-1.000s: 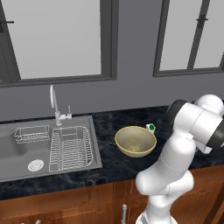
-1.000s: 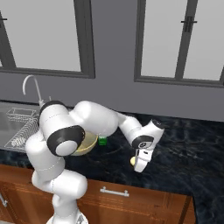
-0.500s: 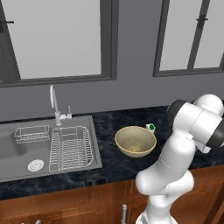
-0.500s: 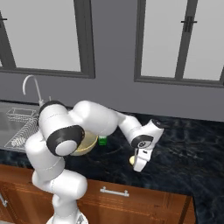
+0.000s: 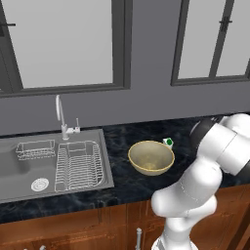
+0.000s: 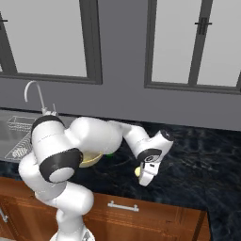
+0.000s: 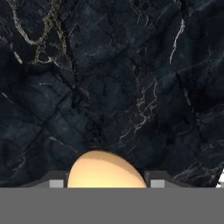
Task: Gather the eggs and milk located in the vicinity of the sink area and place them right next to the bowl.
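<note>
Jaws: clenched on an egg [image 7: 107, 169]; one dark fingertip shows at each flank of it in the hand view.
Gripper [image 6: 141, 175]: pointing down over the dark marble counter [image 7: 131, 78], well to the right of the bowl; whether the egg already touches the stone I cannot tell.
Egg: pale, round, gripped across its middle, only its upper half in sight.
Bowl [image 5: 151, 157]: tan, on the counter just right of the sink [image 5: 51, 161].
Milk [image 5: 168, 142]: green cap peeking just behind the bowl's far rim, seemingly placed.
Risk, drop: smooth rounded shell in a narrow pinch; likely to squirt out if the hand swings fast.
Risk, roll: released here, it may wander on the flat stone.
Risk, placement: set down at this spot, it would probably sit too far from the bowl to count as next to it.
</note>
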Controlling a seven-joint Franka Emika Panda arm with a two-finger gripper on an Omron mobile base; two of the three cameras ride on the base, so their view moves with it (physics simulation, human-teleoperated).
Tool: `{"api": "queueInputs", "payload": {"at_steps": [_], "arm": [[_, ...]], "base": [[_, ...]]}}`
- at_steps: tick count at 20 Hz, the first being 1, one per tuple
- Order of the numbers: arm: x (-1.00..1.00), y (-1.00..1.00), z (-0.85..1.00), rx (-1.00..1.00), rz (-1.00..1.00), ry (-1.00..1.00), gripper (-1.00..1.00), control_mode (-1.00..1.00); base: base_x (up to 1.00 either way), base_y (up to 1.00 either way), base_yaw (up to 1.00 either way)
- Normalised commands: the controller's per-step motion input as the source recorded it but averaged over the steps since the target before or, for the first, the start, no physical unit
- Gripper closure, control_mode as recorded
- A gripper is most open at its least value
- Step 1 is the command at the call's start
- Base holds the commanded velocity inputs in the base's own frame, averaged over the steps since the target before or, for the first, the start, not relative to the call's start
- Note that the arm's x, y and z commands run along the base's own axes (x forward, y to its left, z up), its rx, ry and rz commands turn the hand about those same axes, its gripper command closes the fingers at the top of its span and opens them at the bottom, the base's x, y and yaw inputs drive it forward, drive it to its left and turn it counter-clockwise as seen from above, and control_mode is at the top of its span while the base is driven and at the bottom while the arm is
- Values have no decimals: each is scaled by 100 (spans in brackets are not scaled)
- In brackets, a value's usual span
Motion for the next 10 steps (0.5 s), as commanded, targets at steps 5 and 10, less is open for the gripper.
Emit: {"api": "queueInputs", "payload": {"at_steps": [5,10], "arm": [[-26,36,4,0,0,-2,100,-100],[-3,27,25,0,-2,0,100,-100]], "base": [[0,0,0],[0,0,0]]}}
